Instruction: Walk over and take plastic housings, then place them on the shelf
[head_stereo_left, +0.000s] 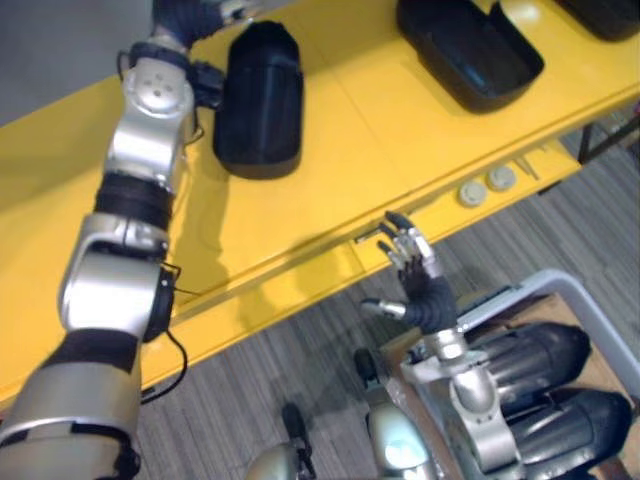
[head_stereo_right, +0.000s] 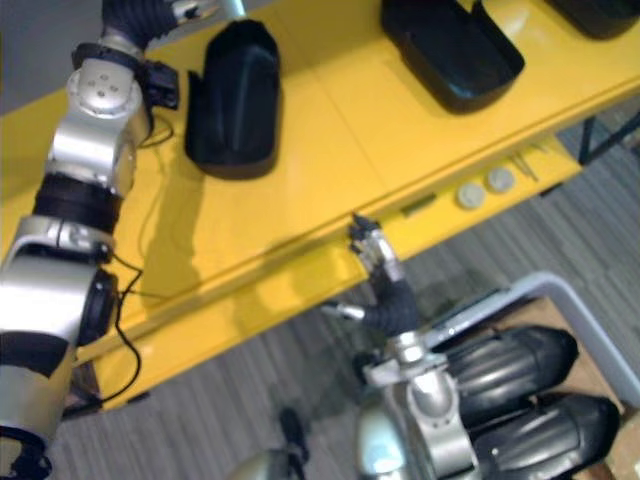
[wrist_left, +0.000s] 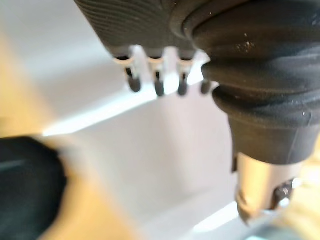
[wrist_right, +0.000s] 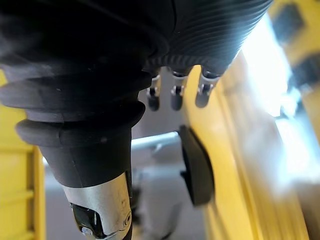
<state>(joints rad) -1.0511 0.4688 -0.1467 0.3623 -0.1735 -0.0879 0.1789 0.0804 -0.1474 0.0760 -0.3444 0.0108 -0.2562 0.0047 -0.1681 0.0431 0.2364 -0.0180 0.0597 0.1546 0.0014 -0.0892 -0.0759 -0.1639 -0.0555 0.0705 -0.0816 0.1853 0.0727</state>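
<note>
Right hand (head_stereo_left: 415, 270) is raised just in front of the yellow shelf (head_stereo_left: 330, 190), its fingers (head_stereo_left: 404, 240) straight and slightly spread, thumb out to the side, holding nothing. The fingertips are near the shelf's front lip; whether they touch it cannot be told.

Below and behind this hand, two black housings (head_stereo_left: 530, 355) lie side by side inside a grey tubular frame (head_stereo_left: 590, 300), well apart from the fingers.

Beyond the right hand, two round grey discs (head_stereo_left: 485, 186) sit on the lower shelf.

Left arm reaches up across the shelf. Left hand (wrist_left: 140, 20) is at the far side of the shelf, fingers (wrist_left: 134, 82) relaxed and apart from the thumb, nothing between them.

Three plastic housings rest on the shelf:
- housing (head_stereo_left: 258, 100), hollow side up, just beside the left wrist on the forearm side of that hand; contact with the wrist cannot be judged, and it is not in the hand's fingers.
- open housing (head_stereo_left: 470, 50), hollow side up, well apart from both hands, beyond the right hand.
- third housing (head_stereo_left: 610, 15), partly in view, farthest from the left hand.
</note>
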